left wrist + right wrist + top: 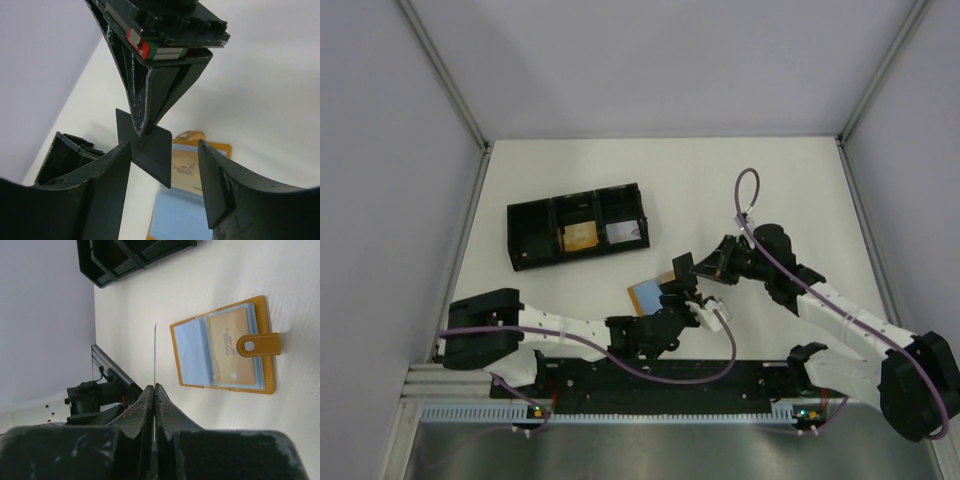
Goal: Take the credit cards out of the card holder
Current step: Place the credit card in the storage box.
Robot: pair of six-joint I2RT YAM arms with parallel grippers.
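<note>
Nearest the arm bases, the left gripper (161, 148) is hovering above the table (740, 190) with its jaws standing apart and nothing lying between them. Its left finger is showing close to a corner of the credit card (150, 157), and whether the two are touching cannot be told. Beneath and just beyond those fingers, the card holder (220, 350) is lying open and flat on the table, near the middle of its front half. Its orange-tan border is framing clear bluish pockets, its snap tab (257, 345) is sticking out from one short edge, and a gold-tan card (232, 347) is sitting inside one pocket. Directly above the holder, the right gripper (154, 388) is reaching down toward the left one, clenched on the credit card. It is pinching the card by one edge, so the card is hanging in the air clear of the holder and looking dark in the left wrist view. From the right wrist it is appearing only as a thin line, edge-on. Farther back and to the left, well apart from both grippers, the black three-compartment tray (532, 238) is resting on the table. A tan card (582, 236) is lying in its middle compartment and a pale card (625, 232) in its right one.
</note>
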